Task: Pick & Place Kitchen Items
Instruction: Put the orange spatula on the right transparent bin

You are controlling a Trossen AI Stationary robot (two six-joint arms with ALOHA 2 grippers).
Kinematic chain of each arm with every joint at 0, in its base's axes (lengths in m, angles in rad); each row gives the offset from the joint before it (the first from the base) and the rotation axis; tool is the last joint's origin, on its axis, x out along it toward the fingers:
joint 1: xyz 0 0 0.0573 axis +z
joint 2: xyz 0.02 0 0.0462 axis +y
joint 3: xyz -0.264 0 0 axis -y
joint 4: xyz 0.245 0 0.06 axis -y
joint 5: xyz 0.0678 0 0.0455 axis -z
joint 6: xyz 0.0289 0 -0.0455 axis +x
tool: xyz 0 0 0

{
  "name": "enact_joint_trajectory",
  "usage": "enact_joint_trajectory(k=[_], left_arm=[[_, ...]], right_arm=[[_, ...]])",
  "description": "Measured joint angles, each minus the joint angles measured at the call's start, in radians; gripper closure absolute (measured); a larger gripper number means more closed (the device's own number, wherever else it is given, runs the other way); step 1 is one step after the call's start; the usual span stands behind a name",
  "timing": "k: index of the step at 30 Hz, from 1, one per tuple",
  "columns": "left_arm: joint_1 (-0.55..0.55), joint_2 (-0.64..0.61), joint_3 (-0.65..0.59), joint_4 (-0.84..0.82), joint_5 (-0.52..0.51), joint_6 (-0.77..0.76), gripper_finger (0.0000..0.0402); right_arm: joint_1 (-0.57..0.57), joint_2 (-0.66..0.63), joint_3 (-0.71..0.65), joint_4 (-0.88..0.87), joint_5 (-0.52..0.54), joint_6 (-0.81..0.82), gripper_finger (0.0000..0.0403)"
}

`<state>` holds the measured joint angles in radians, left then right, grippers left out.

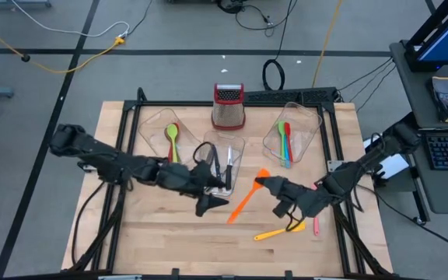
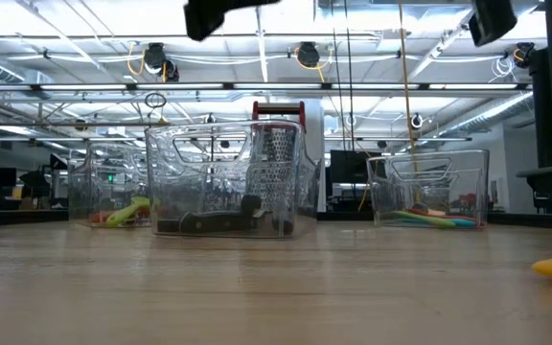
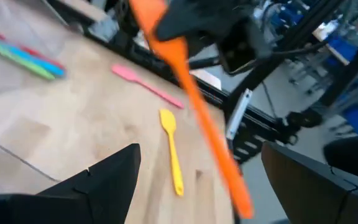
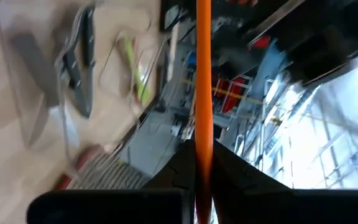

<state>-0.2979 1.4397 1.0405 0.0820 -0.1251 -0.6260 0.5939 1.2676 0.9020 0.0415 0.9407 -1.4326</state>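
An orange spatula (image 1: 245, 202) hangs above the table's middle with my right gripper (image 1: 271, 185) shut on it. Its long handle (image 3: 213, 143) runs toward my left gripper (image 1: 212, 201), which is open beside the middle tub (image 1: 222, 159). In the left wrist view the handle's free end shows between my left fingers (image 3: 107, 180); I see no touch. A yellow spatula (image 1: 274, 232) and a pink one (image 1: 315, 225) lie flat on the wood near the front right. The middle tub holds black-handled knives (image 4: 79, 59). The left tub holds a green spoon (image 1: 172, 138), the right tub (image 1: 290, 134) several coloured utensils. My right gripper pinches the orange spatula between its two fingers by the blade, just above the neck (image 3: 169, 43). The fingers come nearly level from the table's right side. The spatula is lifted clear, and its handle (image 4: 203, 93) reaches out toward the table's near left.
A steel box grater with a red top (image 1: 228, 105) stands at the far edge behind the middle tub. The three clear tubs line the far half of the table (image 1: 169, 241). Bare wood lies at the near left. Cables and a desk stand beyond the right edge.
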Motion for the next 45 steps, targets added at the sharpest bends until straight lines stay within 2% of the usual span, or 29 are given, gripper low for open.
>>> enact_joint_trajectory(k=[4, 10, 12, 22, 35, 39, 42, 45], left_arm=[[0.049, 0.041, 0.000, 0.001, 0.108, -0.058, 0.0066], [0.070, 0.115, 0.001, 0.151, 0.247, -0.077, 0.0066], [0.072, 0.132, 0.001, 0.155, 0.280, -0.096, 0.0066], [0.071, 0.215, -0.001, 0.231, 0.341, -0.153, 0.0066], [0.066, 0.220, -0.001, 0.242, 0.352, -0.145, 0.0071], [0.066, 0.220, -0.001, 0.241, 0.342, -0.133, 0.0121], [0.066, 0.220, -0.001, 0.240, 0.342, -0.115, 0.0192], [0.066, 0.220, -0.001, 0.239, 0.345, -0.087, 0.0280]], right_arm=[[0.035, 0.017, 0.000, 0.071, -0.002, -0.034, 0.0387], [0.043, 0.055, 0.000, 0.114, -0.002, -0.059, 0.0387], [0.042, 0.067, 0.000, 0.122, -0.002, -0.073, 0.0387], [0.029, 0.094, 0.000, 0.228, -0.011, -0.142, 0.0387], [-0.027, 0.106, 0.000, 0.241, -0.020, -0.143, 0.0387], [-0.044, 0.117, 0.000, 0.240, -0.051, -0.131, 0.0387], [-0.052, 0.114, 0.000, 0.242, -0.048, -0.126, 0.0387], [-0.053, 0.116, 0.000, 0.237, -0.048, -0.125, 0.0387]])
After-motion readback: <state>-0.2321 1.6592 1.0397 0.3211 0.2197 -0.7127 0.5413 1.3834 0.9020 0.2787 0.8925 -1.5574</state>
